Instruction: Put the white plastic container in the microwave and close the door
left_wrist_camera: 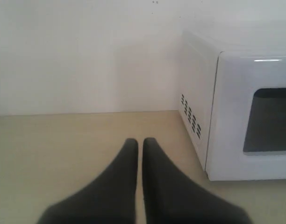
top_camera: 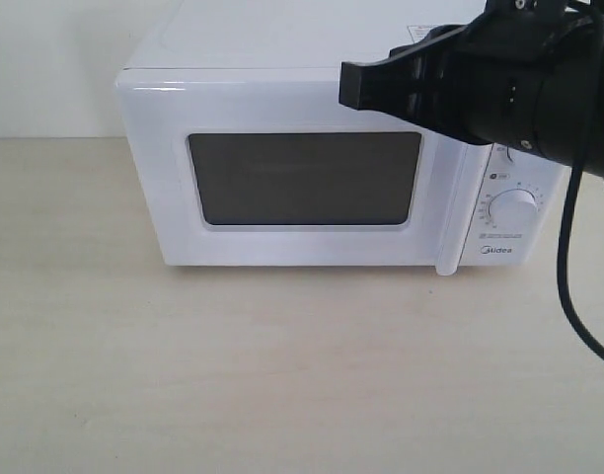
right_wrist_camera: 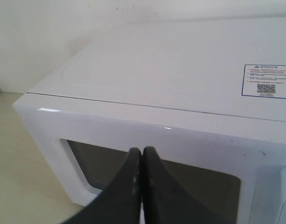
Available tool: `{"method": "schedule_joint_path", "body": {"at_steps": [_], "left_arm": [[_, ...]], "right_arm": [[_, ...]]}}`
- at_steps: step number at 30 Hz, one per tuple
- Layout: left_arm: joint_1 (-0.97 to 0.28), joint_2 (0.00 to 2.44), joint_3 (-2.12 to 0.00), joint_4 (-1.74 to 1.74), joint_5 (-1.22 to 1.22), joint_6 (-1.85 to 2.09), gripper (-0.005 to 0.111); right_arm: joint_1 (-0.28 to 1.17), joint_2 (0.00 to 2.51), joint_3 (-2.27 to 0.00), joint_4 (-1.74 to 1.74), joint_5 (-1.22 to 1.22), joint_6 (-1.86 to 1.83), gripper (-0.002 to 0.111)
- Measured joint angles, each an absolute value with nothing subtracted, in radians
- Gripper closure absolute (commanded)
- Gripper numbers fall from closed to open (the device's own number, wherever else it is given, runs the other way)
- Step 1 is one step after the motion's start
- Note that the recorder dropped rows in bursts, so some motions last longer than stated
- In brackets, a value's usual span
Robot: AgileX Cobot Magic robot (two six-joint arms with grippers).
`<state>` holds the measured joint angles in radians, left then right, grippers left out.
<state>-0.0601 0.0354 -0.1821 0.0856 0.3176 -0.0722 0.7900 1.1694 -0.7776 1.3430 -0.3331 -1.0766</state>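
The white microwave [top_camera: 154, 168] stands on the pale wooden table [top_camera: 282, 375]. Its door [top_camera: 302, 245] is closed, with the dark window [top_camera: 304, 178] facing me and the bar handle [top_camera: 450, 217] at its right. No white plastic container shows in any view. My right gripper [top_camera: 351, 87] hangs shut and holds nothing, in front of the microwave's upper right. In the right wrist view the gripper [right_wrist_camera: 142, 150] points at the door's top edge [right_wrist_camera: 147, 130]. My left gripper [left_wrist_camera: 139, 141] is shut and holds nothing, high over the table off the microwave's vented side [left_wrist_camera: 190, 121].
A round dial [top_camera: 516, 209] sits on the control panel right of the handle. A blue-edged sticker [right_wrist_camera: 267, 81] lies on the microwave's top. A white wall [left_wrist_camera: 87, 56] runs behind the table. My right arm's black cable [top_camera: 568, 286] hangs at the right.
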Motion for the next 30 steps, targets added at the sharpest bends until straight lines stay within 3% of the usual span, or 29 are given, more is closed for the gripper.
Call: {"method": "schedule_joint_path", "body": {"at_steps": [17,30], "left_arm": [[0.006,0.002,-0.004,0.068,0.127,-0.179,0.102],[0.035,0.002,-0.002,0.068,0.326,-0.181,0.102]], "right_arm": [[0.79,1.169,-0.778,1.343,-0.333,-1.072,0.108],[0.79,1.169,-0.778,1.343,-0.333,-1.072,0.108]]}}
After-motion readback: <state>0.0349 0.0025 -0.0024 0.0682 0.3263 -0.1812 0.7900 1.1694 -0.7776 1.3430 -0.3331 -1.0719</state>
